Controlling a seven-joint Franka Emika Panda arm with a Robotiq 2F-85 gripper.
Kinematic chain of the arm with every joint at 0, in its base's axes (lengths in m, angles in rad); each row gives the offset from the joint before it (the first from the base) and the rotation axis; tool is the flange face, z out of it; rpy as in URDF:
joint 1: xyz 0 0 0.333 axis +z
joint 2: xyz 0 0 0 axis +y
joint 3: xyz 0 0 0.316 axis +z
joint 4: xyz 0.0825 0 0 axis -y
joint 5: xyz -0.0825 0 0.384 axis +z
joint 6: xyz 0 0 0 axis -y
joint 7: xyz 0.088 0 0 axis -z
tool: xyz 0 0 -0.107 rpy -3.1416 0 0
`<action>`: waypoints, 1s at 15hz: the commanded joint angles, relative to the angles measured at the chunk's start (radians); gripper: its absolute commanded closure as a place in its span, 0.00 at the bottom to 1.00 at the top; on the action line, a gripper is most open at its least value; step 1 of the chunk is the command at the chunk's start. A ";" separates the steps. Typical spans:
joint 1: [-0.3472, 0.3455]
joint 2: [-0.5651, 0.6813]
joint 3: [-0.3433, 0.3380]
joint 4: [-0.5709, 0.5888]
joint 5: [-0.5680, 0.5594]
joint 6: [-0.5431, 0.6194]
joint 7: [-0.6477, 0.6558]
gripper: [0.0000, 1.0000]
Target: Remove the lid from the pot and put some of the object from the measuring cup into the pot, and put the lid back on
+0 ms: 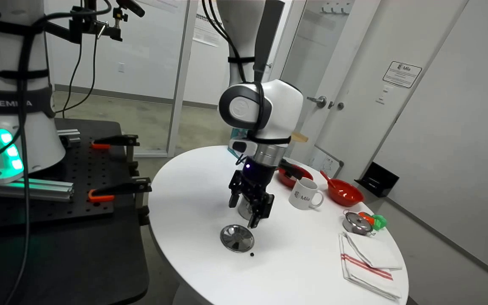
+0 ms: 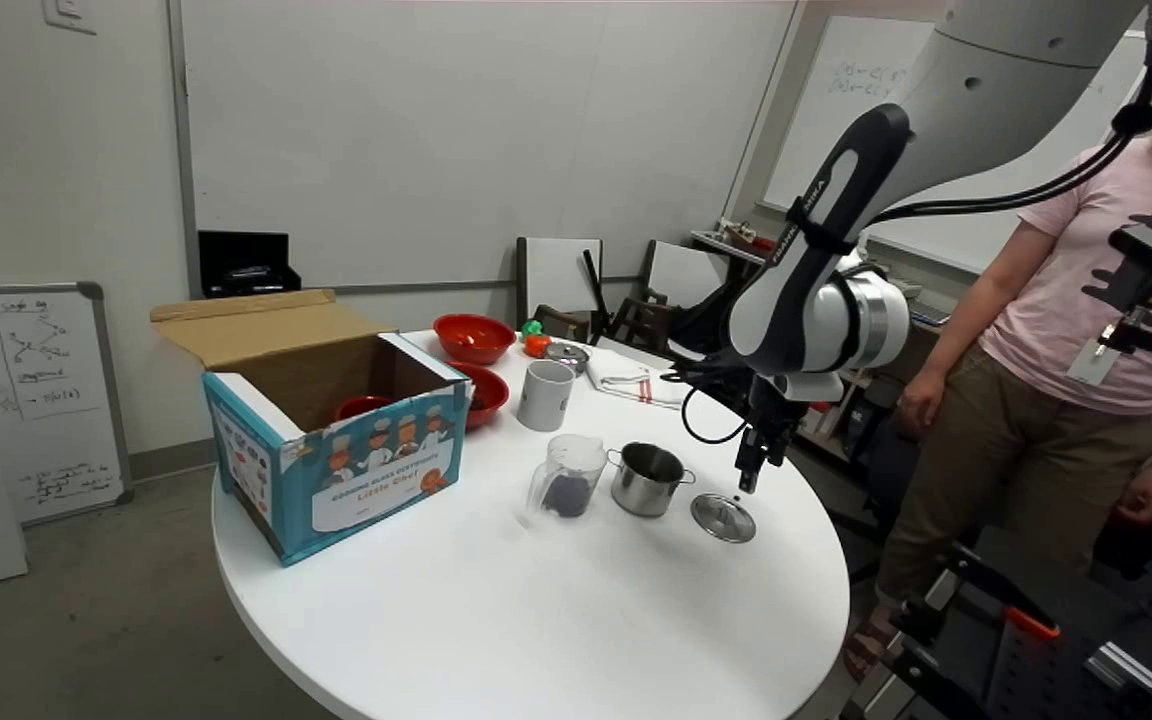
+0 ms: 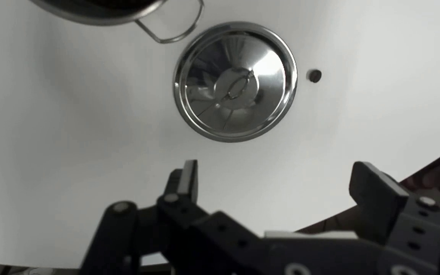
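Observation:
The silver pot stands open on the white table, its lid off. In an exterior view the pot is partly behind my gripper, and in the wrist view the pot shows only its edge and a handle. The lid lies flat beside it, knob up; it also shows in both exterior views. The clear measuring cup with dark contents stands on the pot's far side from the lid. My gripper is open and empty, above the table near the lid, not touching it; it shows in both exterior views.
A small dark piece lies near the lid. A white mug, red bowls, a smaller lidded pot, toy vegetables and a folded towel are farther off. A cardboard box stands at the table's edge.

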 commanded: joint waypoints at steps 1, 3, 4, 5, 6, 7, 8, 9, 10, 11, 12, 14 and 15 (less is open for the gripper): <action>0.037 0.040 -0.059 0.014 0.048 -0.076 0.133 0.00; 0.026 0.049 -0.061 0.017 0.177 -0.106 0.075 0.00; 0.011 0.046 -0.053 0.018 0.216 -0.114 0.069 0.00; -0.014 0.035 -0.028 0.017 0.252 -0.108 0.068 0.00; -0.028 0.029 -0.014 0.016 0.289 -0.105 0.068 0.00; -0.039 0.026 0.001 0.017 0.327 -0.094 0.068 0.00; -0.052 0.024 0.017 0.021 0.361 -0.087 0.068 0.00; -0.062 0.024 0.032 0.024 0.391 -0.077 0.069 0.00; -0.076 0.023 0.050 0.030 0.414 -0.063 0.065 0.00; -0.043 0.035 0.013 0.020 0.364 -0.083 0.069 0.00; -0.047 0.035 0.019 0.022 0.368 -0.083 0.068 0.00; -0.035 0.045 0.007 0.024 0.385 -0.088 0.068 0.00; -0.027 0.059 -0.001 0.035 0.403 -0.096 0.068 0.00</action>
